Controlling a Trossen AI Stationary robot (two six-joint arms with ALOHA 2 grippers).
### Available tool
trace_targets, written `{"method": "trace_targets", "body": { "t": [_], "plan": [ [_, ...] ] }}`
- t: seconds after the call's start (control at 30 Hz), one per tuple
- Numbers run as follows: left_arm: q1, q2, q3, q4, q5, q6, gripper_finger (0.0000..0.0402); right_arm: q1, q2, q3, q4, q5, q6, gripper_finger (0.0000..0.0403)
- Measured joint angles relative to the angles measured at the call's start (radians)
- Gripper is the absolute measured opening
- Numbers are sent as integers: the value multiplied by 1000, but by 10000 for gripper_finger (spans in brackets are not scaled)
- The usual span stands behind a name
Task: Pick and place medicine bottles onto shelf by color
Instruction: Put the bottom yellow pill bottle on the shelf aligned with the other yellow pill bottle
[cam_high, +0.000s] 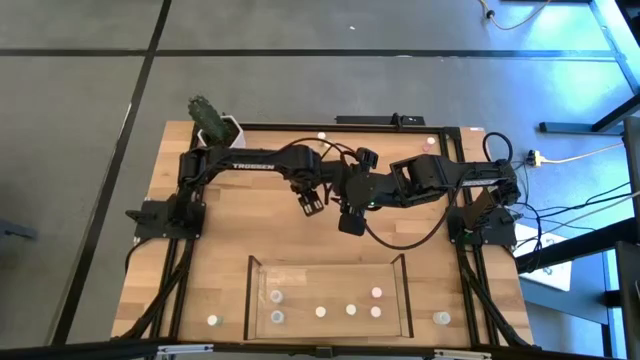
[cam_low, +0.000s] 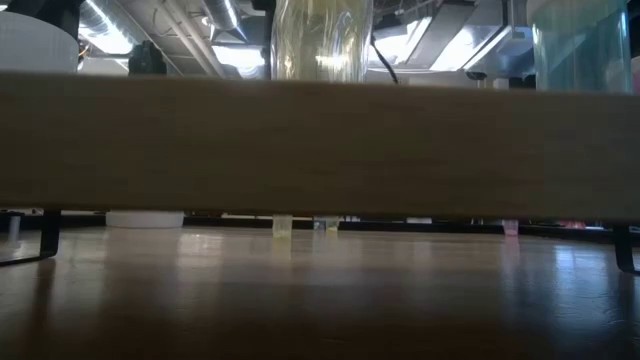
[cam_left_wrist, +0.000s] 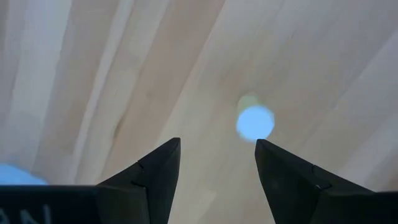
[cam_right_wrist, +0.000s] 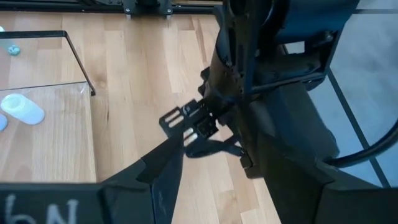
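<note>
Medicine bottles (cam_high: 321, 311) stand inside the shelf (cam_high: 252, 300), six of them on its light-wood floor (two pinkish ones at one end), and others sit outside on the table (cam_high: 200, 270). The left gripper (cam_high: 310, 205) hangs over bare wood at the middle of the table, jaws spread and empty. The right gripper (cam_high: 349, 221) hovers just beside it, jaws spread too.

My wooden table (cam_high: 200, 270) stands on a grey floor (cam_high: 70, 150) crossed by dark seam lines. Off the table's right edge, cables (cam_high: 570, 215) trail over the floor, one pale cord (cam_high: 580, 153) among them. Bright blue light falls across the floor beyond the far right corner. Ceiling lights (cam_low: 450, 45) glow behind.
</note>
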Motion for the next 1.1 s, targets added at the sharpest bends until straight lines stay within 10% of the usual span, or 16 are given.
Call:
{"method": "trace_targets", "body": {
  "t": [1.1],
  "plan": [
    [-8,-21,-4,66,132,126,212,0,0,0,30,-1,0,207]
  ]
}}
